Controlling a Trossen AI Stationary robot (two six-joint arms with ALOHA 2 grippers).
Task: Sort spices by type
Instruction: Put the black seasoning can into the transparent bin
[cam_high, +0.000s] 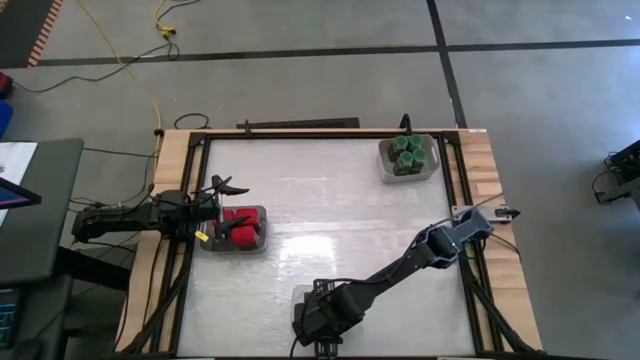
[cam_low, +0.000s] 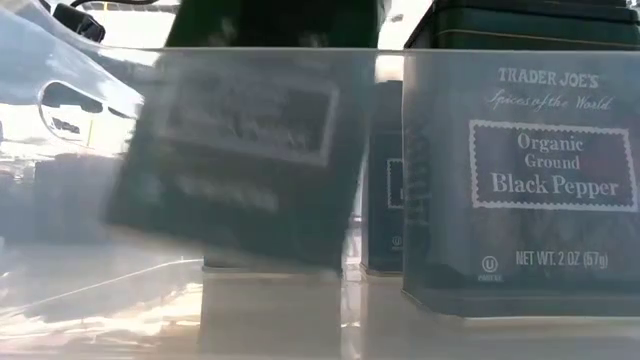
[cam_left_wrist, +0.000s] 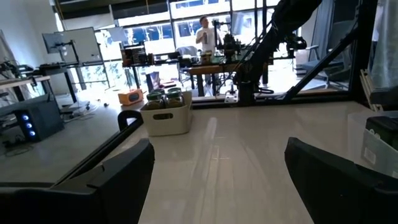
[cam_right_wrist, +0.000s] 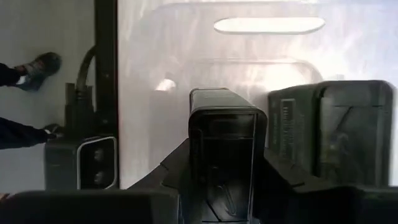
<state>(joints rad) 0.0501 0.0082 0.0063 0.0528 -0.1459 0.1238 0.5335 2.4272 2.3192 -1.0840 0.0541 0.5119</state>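
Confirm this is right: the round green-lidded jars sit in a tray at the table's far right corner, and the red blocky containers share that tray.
Not quite. The high view shows the red blocky containers in a separate clear tray at the table's left edge, by the left gripper. The round green-lidded jars are alone in the far-right tray.

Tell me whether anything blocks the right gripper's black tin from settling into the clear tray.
Nothing visible does. The right gripper holds the black tin tilted inside the clear tray; other black tins stand beside it, not under it.
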